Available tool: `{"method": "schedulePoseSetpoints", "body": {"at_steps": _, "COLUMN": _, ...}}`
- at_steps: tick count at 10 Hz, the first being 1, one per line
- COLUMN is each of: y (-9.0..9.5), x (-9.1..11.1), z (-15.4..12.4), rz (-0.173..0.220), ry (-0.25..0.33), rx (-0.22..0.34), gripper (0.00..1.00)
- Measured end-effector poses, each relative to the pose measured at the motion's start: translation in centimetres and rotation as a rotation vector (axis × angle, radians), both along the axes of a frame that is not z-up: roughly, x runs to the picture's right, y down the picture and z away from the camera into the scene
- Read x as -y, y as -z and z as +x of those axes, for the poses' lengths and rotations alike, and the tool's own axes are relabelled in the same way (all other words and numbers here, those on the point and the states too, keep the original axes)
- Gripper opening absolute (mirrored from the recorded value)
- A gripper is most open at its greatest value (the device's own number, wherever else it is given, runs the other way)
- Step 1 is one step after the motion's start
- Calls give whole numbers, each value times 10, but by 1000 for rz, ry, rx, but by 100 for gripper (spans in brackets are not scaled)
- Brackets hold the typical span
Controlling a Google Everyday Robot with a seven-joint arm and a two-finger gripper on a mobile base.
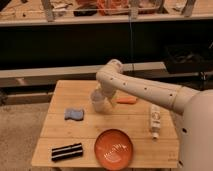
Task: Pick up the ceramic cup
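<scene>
The ceramic cup (97,103) is small and pale grey-white. It stands on the wooden table (70,92), left of centre. My white arm reaches in from the right, bends at its elbow above the table's far edge, and comes down onto the cup. The gripper (103,94) is at the cup's right rim, mostly hidden by the wrist and touching or very close to the cup.
A blue sponge (74,114) lies left of the cup. An orange plate (114,148) sits at the front centre. A white bottle (155,120) lies on its side at the right. A black striped object (67,151) is at the front left. A small orange item (126,100) lies right of the cup.
</scene>
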State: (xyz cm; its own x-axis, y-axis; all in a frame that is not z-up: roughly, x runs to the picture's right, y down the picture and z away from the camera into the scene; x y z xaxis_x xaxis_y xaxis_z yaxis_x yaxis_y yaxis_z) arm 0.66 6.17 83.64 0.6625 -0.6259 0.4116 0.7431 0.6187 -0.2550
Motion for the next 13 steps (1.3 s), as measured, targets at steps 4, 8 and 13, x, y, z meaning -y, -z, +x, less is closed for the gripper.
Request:
{"method": "schedulePoseSetpoints", "body": {"at_steps": 4, "y": -5, "x": -5, "z": -7, "rz": -14, "ry": 20, "rx": 10, "gripper": 80}}
{"method": "schedulePoseSetpoints", "body": {"at_steps": 8, "y": -9, "x": -10, "z": -10, "rz": -24, "ry": 32, "rx": 13, "gripper": 80}}
{"method": "schedulePoseSetpoints", "body": {"at_steps": 13, "y": -16, "x": -16, "z": -14, "rz": -27, "ry": 42, "rx": 19, "gripper": 80}}
